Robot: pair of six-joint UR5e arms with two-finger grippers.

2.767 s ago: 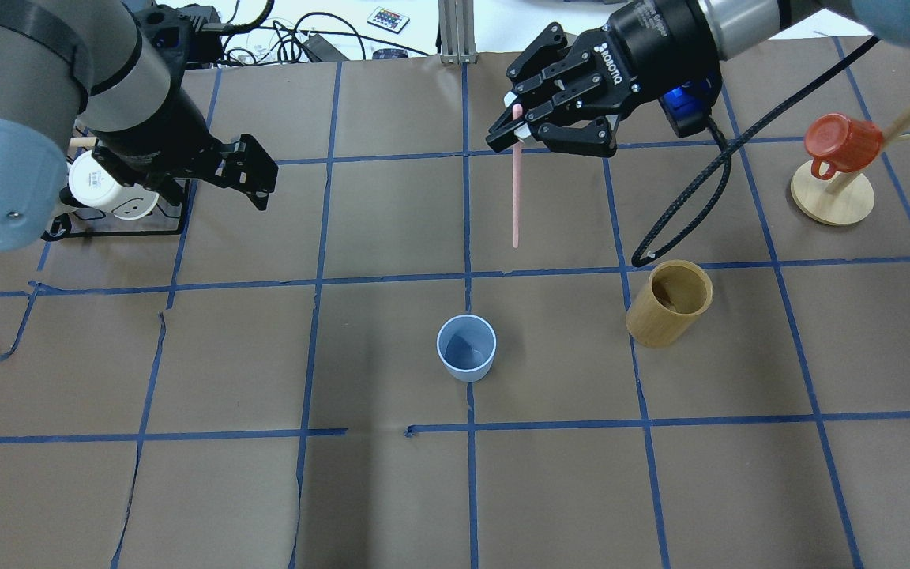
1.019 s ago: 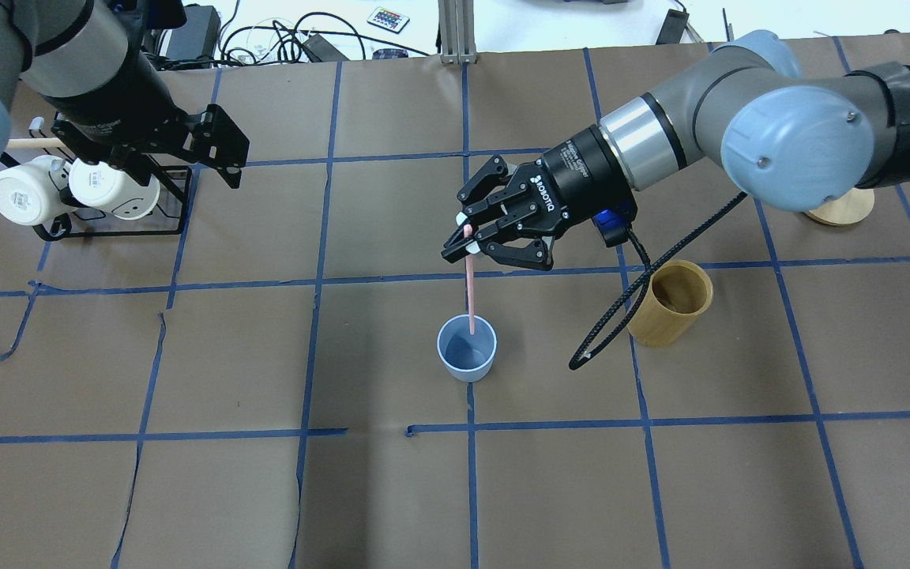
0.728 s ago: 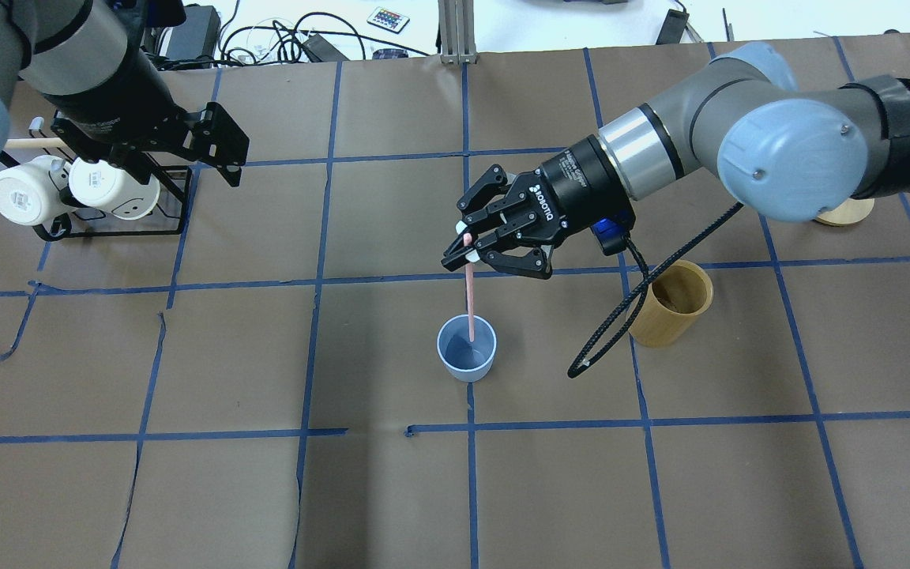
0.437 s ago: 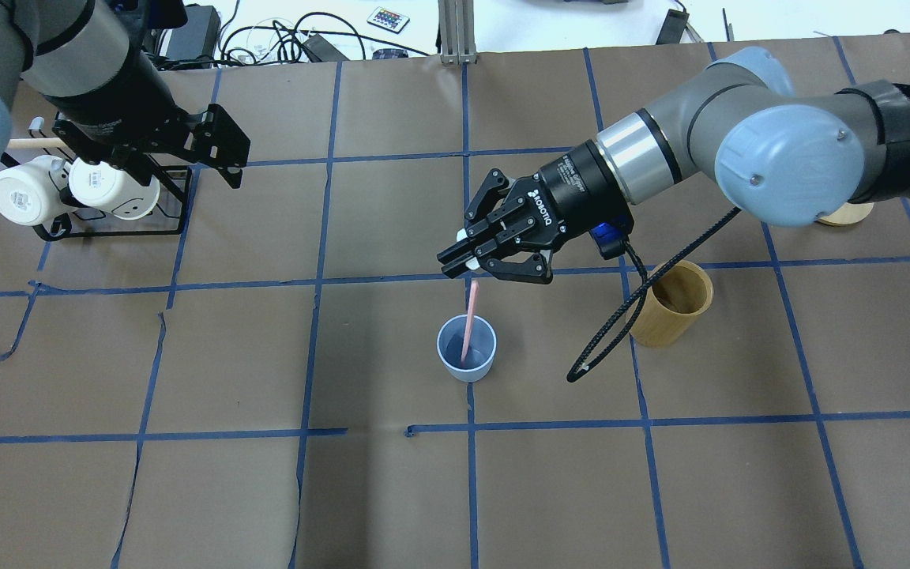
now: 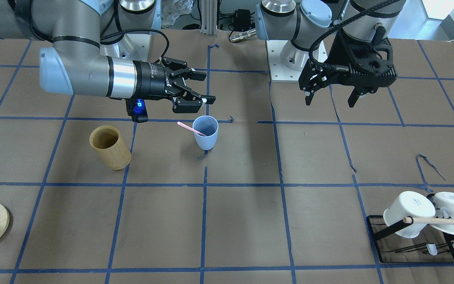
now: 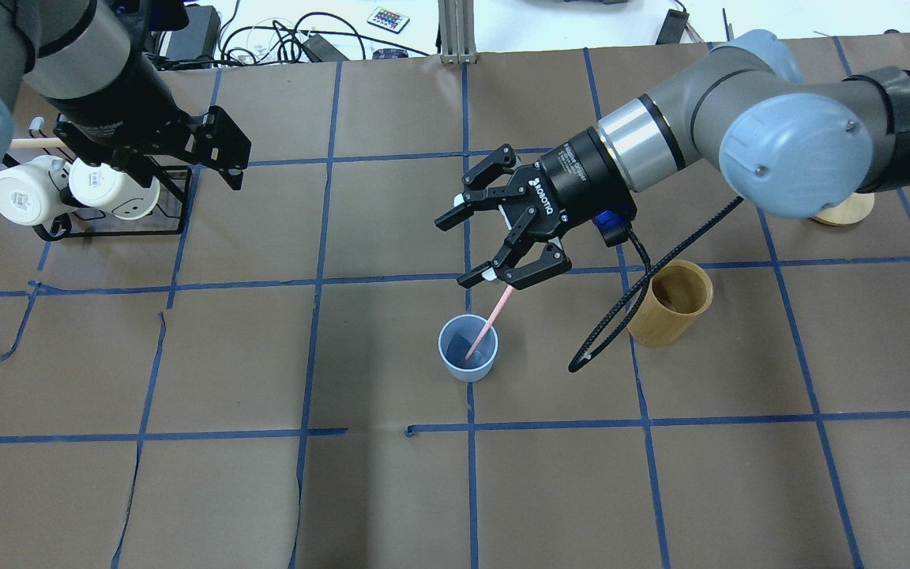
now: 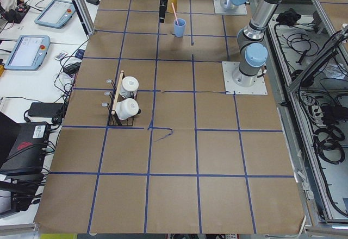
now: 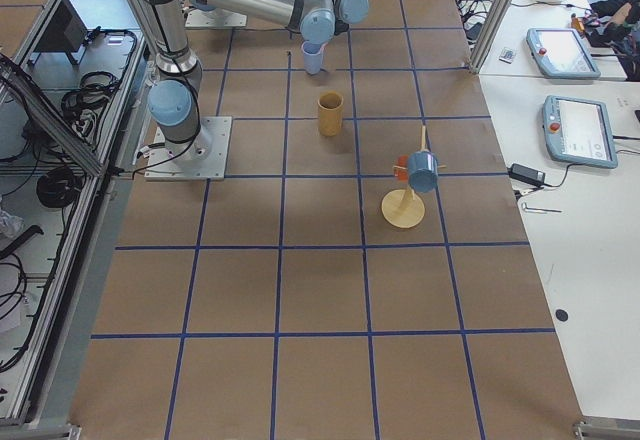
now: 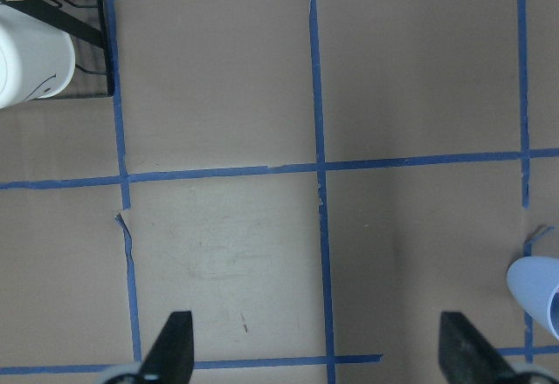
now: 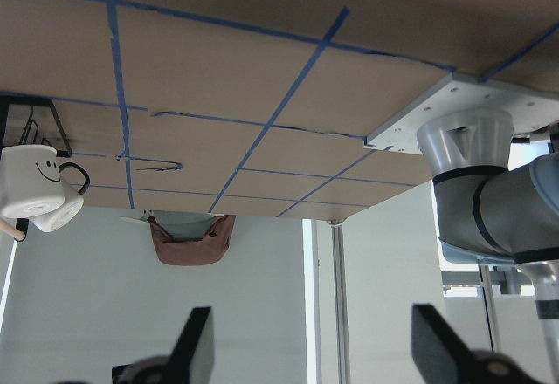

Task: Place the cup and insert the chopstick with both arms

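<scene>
Chopstick now free of right claw, front-on aslant across cup rim

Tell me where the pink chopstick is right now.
Overhead view, about centre: the chopstick stands tilted inside the cup, its upper end leaning toward the open right tool, the wooden holder to its right.

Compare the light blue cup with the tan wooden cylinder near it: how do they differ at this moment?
The cup is light blue and tapers to its base; the wooden cylinder is tan, straight-sided and taller. The cup holds the pink chopstick, which leans against its rim; nothing sticks out of the wooden cylinder. Both stand upright, open end up, on the table.
</scene>
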